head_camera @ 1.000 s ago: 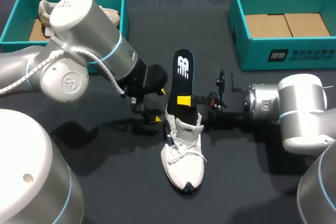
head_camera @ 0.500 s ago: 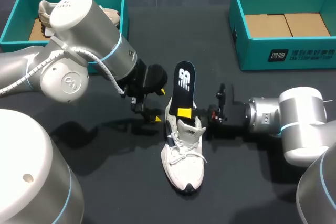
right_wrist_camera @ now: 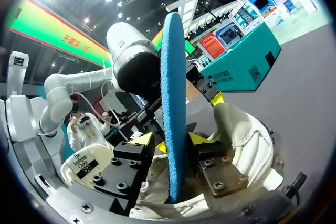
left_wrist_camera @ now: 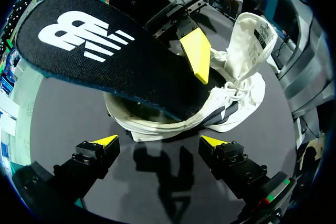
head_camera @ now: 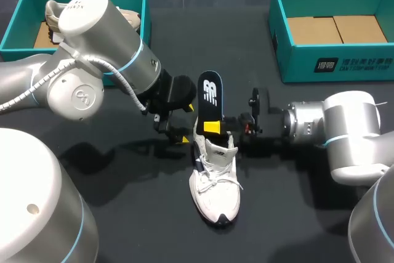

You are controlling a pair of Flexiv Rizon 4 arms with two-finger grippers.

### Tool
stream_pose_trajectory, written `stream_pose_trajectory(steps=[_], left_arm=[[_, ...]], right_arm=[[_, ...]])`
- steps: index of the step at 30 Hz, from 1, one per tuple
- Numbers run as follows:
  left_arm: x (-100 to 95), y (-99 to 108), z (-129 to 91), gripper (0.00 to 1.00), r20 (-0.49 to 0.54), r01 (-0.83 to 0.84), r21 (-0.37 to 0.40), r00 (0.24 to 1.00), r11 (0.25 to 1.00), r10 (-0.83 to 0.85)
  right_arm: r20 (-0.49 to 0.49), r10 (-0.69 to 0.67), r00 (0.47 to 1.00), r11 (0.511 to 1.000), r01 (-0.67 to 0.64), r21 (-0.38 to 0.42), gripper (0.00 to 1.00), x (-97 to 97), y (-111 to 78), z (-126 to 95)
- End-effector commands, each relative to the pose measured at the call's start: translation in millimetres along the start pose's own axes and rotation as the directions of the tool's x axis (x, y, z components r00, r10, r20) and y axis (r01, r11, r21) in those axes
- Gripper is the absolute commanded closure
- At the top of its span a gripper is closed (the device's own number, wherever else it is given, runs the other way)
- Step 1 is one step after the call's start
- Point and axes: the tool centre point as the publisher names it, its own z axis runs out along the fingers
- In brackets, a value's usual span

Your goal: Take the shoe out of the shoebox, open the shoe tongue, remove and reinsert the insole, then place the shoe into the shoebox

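Right gripper [head_camera: 215,129] clamps the black insole [head_camera: 209,93] edge-on between both fingers, and the insole's lower end sits inside the white sneaker [head_camera: 214,183] just below. I see my left gripper [left_wrist_camera: 160,141] spread wide, with the sneaker's heel just ahead of it, not touching.

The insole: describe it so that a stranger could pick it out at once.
Start at the dark table and find the white shoe lying near its middle. The insole rises out of the shoe's opening, pinched by the right gripper. It is a flat, black, sole-shaped slab with a white logo and a blue edge, the only black piece standing upright beside the white shoe.
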Motion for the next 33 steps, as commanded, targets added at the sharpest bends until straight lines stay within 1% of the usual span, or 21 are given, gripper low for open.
stream_pose_trajectory(steps=[1,5,8,9,11,13,16,20,30,33], left_arm=[[0.0,-0.4,1.1,0.0,0.001,0.0,-0.001,1.0,1.0,0.0],[0.0,-0.4,1.1,0.0,0.001,0.0,-0.001,1.0,1.0,0.0],[0.0,-0.4,1.1,0.0,0.001,0.0,-0.001,1.0,1.0,0.0],[0.0,-0.4,1.1,0.0,0.001,0.0,-0.001,1.0,1.0,0.0],[0.0,-0.4,1.1,0.0,0.001,0.0,-0.001,1.0,1.0,0.0],[0.0,-0.4,1.1,0.0,0.001,0.0,-0.001,1.0,1.0,0.0],[0.0,-0.4,1.1,0.0,0.001,0.0,-0.001,1.0,1.0,0.0],[0.0,-0.4,1.1,0.0,0.001,0.0,-0.001,1.0,1.0,0.0],[0.0,-0.4,1.1,0.0,0.001,0.0,-0.001,1.0,1.0,0.0],[0.0,-0.4,1.1,0.0,0.001,0.0,-0.001,1.0,1.0,0.0]], right_arm=[[0.014,-0.01,1.0,1.0,0.009,0.018,0.6,6.2,8.6,-0.5],[0.015,-0.025,1.0,0.999,0.025,0.03,0.6,6.5,16.6,-0.5],[0.013,-0.029,1.0,0.999,0.028,0.033,0.61,2.6,22.8,-0.4],[0.012,-0.028,1.0,0.999,0.028,0.033,0.63,0.7,24.4,-0.6],[0.008,-0.021,1.0,0.999,0.021,0.028,0.72,-3.9,26.2,-0.6],[0.003,-0.007,1.0,1.0,0.007,0.024,1.0,-8.7,24.8,-0.5],[-0.004,0.02,1.0,1.0,-0.02,0.015,1.0,-14.0,19.7,-1.6],[-0.013,0.051,0.999,0.999,-0.051,-0.001,1.0,-15.1,8.9,-3.5],[-0.002,0.104,0.995,0.994,-0.104,-0.046,1.0,-3.3,-18.6,-7.1],[0.0,0.111,0.994,0.993,-0.111,-0.046,1.0,-0.4,-23.2,-6.4]])
